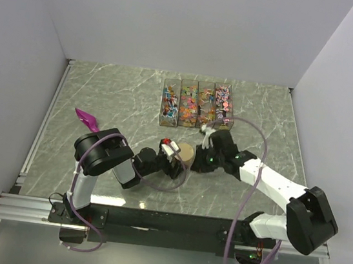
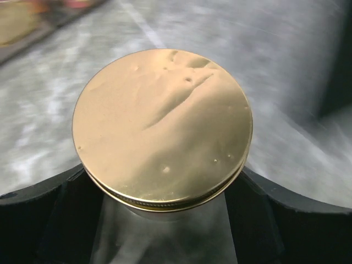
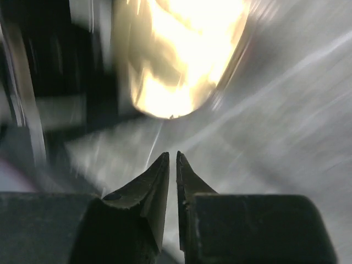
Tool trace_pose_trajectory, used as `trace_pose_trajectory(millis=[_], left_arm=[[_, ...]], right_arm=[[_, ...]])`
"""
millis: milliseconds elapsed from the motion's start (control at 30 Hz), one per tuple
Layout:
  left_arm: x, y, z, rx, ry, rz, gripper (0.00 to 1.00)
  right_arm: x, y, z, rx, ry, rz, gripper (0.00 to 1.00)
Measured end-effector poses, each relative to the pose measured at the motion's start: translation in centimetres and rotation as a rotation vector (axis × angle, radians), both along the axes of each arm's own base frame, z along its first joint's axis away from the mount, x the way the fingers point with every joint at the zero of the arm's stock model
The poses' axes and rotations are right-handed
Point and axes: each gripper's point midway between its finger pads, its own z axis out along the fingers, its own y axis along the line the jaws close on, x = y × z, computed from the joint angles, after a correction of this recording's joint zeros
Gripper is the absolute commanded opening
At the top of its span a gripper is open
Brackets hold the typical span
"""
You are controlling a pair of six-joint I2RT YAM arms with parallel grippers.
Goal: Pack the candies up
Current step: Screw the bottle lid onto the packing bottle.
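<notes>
**Left pincer holds the jar; candies sit in the far boxes**

Only the top view shows the candies [image 1: 196,102] clearly. They fill four clear boxes [image 1: 168,123] set side by side at the far middle of the marbled surface [image 1: 116,98]. The same view alone shows the magenta scoop [image 1: 87,119], lying well left of the boxes and apart from both arms.

The left wrist view gives the tan lid [image 2: 162,126] up close. It is dented and sits on a clear jar [image 2: 165,236], with black fingers [image 2: 38,220] hugging the jar on either side just under the lid. The left pincer [image 1: 175,154] is clamped wide on the jar.

The right wrist view is blurred. It shows the right pincer [image 3: 171,157] with its tips almost together, a thin slit between them and nothing in it. The lid is a bright smear ahead.

The left arm folds back on itself and reaches right, low over the surface. The right arm stretches in from the right with its elbow bent, its wrist just right of the jar and near the boxes.
</notes>
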Motion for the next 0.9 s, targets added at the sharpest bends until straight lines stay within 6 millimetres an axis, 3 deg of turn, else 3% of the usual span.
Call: trace_pose_trajectory(millis=[100,200,333,633,767,900], left_arm=[[1.7,0.9,0.1,-0.005,0.008,0.081,0.34],[2.3,1.4,0.1,-0.008,0.012,0.116,0.34],[2.3,1.4,0.1,-0.008,0.012,0.114,0.36],[0.7,0.2,0.0,-0.008,0.009,-0.009,0.37],[0.0,-0.4,0.0,-0.014,0.009,-0.066,0.37],[-0.4,-0.8,0.1,-0.015,0.006,-0.098,0.37]], right_arm=[[-5.1,0.0,-1.4,-0.027,0.161,0.078,0.19],[-6.0,-1.4,-1.9,-0.062,0.229,0.060,0.27],[-3.6,-2.6,-0.8,-0.094,0.218,0.032,0.38],[4.7,1.2,3.5,-0.087,0.010,0.212,0.49],[6.6,2.3,2.9,-0.110,-0.013,0.299,0.50],[6.5,2.7,1.5,-0.120,0.013,0.374,0.50]])
